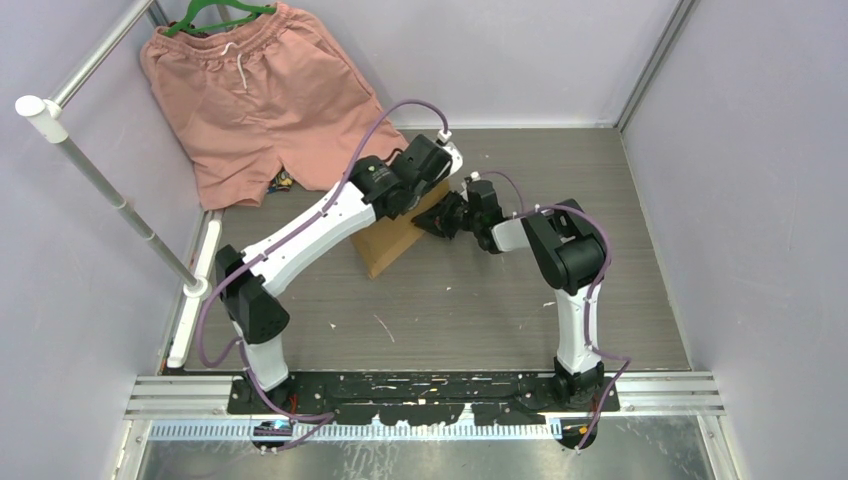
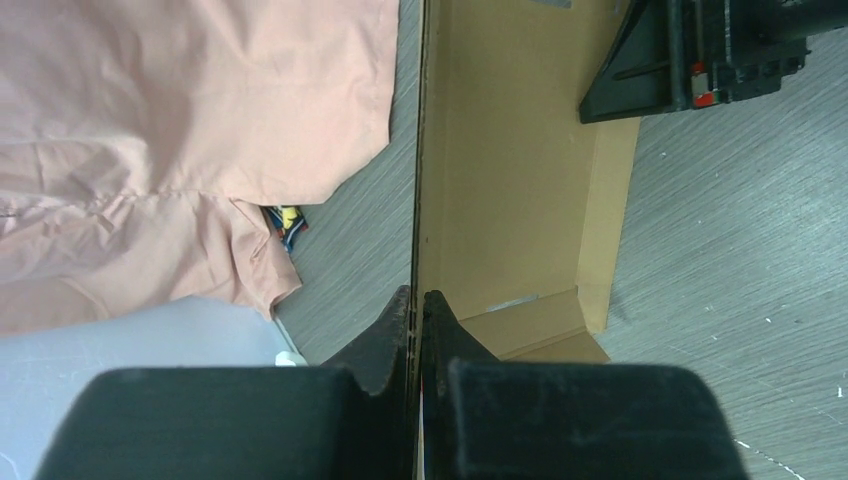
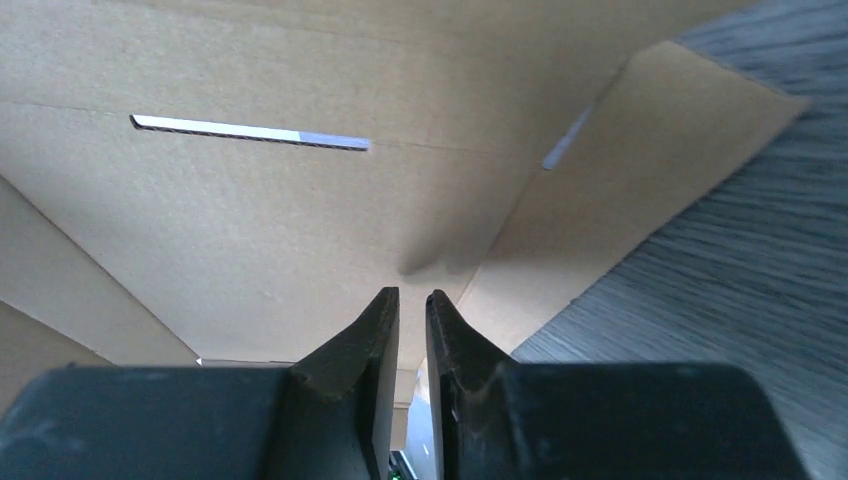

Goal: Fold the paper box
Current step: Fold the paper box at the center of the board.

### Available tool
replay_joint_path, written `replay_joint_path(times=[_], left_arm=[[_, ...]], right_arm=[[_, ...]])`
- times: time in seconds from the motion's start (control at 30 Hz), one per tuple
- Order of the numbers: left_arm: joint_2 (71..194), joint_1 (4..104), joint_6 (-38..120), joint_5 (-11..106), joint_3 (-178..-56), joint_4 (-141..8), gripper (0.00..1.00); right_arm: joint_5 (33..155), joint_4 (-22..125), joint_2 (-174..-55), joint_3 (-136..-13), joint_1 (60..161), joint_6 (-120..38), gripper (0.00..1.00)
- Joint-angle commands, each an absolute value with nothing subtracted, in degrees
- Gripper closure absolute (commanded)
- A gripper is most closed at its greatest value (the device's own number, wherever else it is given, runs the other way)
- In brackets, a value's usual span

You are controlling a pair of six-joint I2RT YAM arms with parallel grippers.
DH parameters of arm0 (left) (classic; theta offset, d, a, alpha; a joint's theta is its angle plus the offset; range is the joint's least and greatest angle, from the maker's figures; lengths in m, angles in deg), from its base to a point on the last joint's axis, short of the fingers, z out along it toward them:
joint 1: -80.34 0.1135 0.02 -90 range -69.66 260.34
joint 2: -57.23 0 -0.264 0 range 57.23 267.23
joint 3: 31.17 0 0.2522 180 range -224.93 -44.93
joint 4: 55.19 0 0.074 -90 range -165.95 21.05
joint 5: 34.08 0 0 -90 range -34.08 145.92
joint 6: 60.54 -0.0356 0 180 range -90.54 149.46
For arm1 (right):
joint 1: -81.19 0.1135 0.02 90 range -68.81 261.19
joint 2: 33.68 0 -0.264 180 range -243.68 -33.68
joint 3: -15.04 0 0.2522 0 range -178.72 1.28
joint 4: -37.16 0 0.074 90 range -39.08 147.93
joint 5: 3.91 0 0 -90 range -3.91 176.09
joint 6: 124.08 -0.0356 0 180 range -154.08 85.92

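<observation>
paper box [image 2: 510, 160], cut off above, is pinched by left claw [image 2: 418, 300].

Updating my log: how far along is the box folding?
Done: the paper box has sides raised. In hand: left pincer pinches one upright panel's edge; right pincer, narrowly open, points inside. Left: top not yet closed.

Fingers [image 2: 385, 340] of left claw [image 2: 418, 300]: black matt plastic. Between them, plain brown corrugated cardboard paper box [image 2: 500, 180]: matt, smooth faces, raw cut edge. Right of claw, grey wood-grain counter [image 2: 720, 250]: matt, finely streaked. Left of claw, salmon-pink cloth shorts [image 2: 180, 120]: soft, creased, matt.
</observation>
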State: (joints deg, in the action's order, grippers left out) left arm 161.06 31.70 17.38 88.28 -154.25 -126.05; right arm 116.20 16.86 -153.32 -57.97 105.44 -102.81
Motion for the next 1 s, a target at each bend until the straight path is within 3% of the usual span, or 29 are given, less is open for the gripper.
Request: replay_joint_path(times=[0.0, 0.67, 0.97], left_arm=[[160.92, 29.96, 15.89, 91.47, -153.48, -122.10, 0.97], [159.64, 28.69, 15.82, 91.06, -150.14, -118.95, 0.97], [158.23, 27.55, 16.95, 88.61, -146.98, -116.64, 0.96]], right_arm=[[113.49, 18.86, -152.75, -61.11, 106.42, -102.29, 0.79], [108.86, 31.13, -151.90, -61.44, 107.08, -99.43, 0.88], [108.71, 27.28, -154.96, -62.92, 107.06, -103.35, 0.89]])
